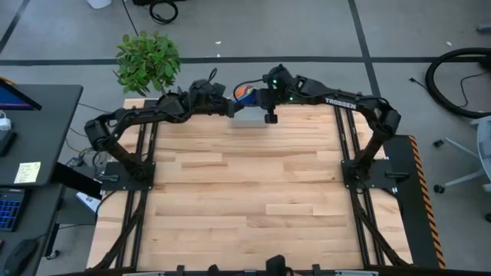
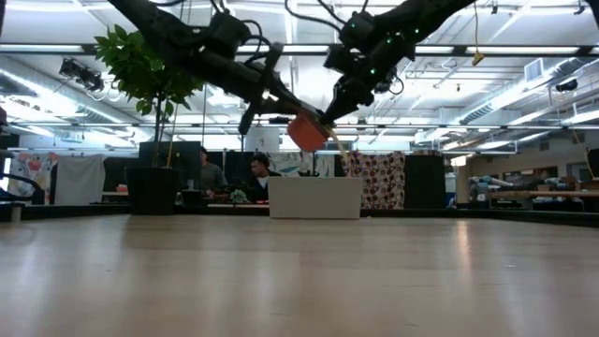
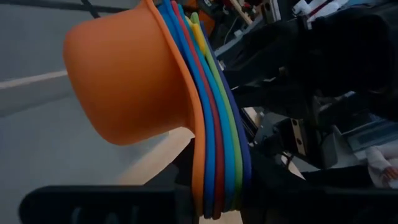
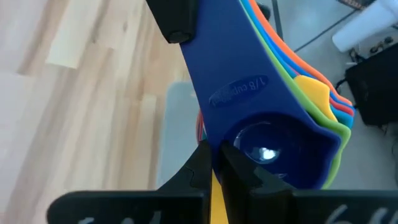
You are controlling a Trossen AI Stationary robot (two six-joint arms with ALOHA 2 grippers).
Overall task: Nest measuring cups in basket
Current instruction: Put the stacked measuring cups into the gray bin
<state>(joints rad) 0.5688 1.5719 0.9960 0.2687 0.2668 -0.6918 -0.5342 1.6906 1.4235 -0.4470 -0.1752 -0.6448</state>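
Observation:
A nested stack of measuring cups (image 3: 186,106), orange outermost and dark blue innermost (image 4: 267,143), hangs in the air above the pale grey basket (image 1: 249,116) at the table's far edge. In the low view the orange cup (image 2: 307,132) is well above the basket (image 2: 315,197). My left gripper (image 1: 230,103) comes from the left and is shut on the stack's handles. My right gripper (image 1: 255,98) comes from the right. Its fingers (image 4: 202,171) are shut at the rim of the bowls. My left gripper pinches the stacked flat handles (image 3: 217,186) between its two fingers, across all the layers together. The bowls stick out beyond the fingers, tilted on their side, clear of basket and table. My right gripper is shut on a thin yellow strip (image 4: 215,199) that runs under the dark blue cup's rim. It appears to be the yellow cup's handle. The fingers slant down from the table's right.
A potted plant (image 1: 147,61) stands just off the table's far left corner; its dark pot (image 2: 152,191) shows in the low view. A desk with a screen (image 1: 23,138) is left of the table. People sit in the room behind. The wooden tabletop (image 1: 245,199) stretches toward the near edge.

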